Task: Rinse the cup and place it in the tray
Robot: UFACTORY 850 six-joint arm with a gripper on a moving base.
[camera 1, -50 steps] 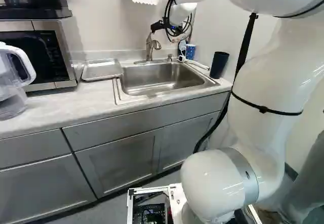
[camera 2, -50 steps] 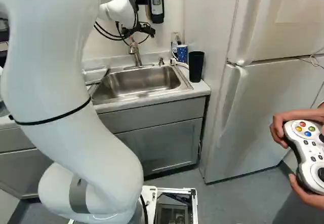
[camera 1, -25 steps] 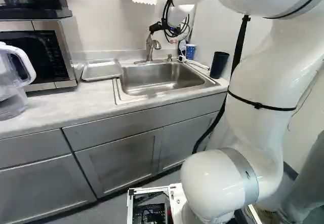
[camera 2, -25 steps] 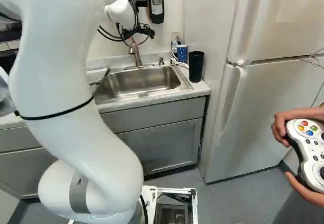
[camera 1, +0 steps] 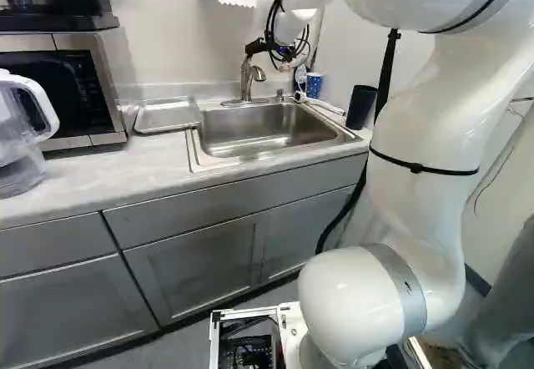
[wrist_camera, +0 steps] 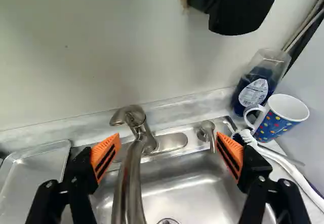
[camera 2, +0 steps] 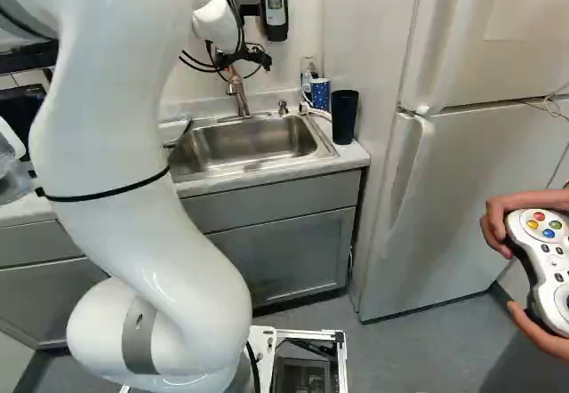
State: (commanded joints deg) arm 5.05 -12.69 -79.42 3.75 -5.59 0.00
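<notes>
Your spotted mug (wrist_camera: 273, 124) and dark tumbler (camera 2: 344, 116) stand where they stood, on the counter (camera 1: 92, 177) at the sink's right side; your metal tray (camera 1: 168, 115) hasn't shifted either. Your arm (camera 2: 133, 162) has swung over a little since the earlier frames, its gripper (camera 2: 246, 59) slightly lower, near the faucet (wrist_camera: 130, 178). You've two cups, one tray, one faucet and one sink (camera 2: 253, 140). The mug is upright, blue with coloured dots and white inside, just beside one bottle (wrist_camera: 255, 89). Your gripper's fingers are spread wide, pinching nothing.
</notes>
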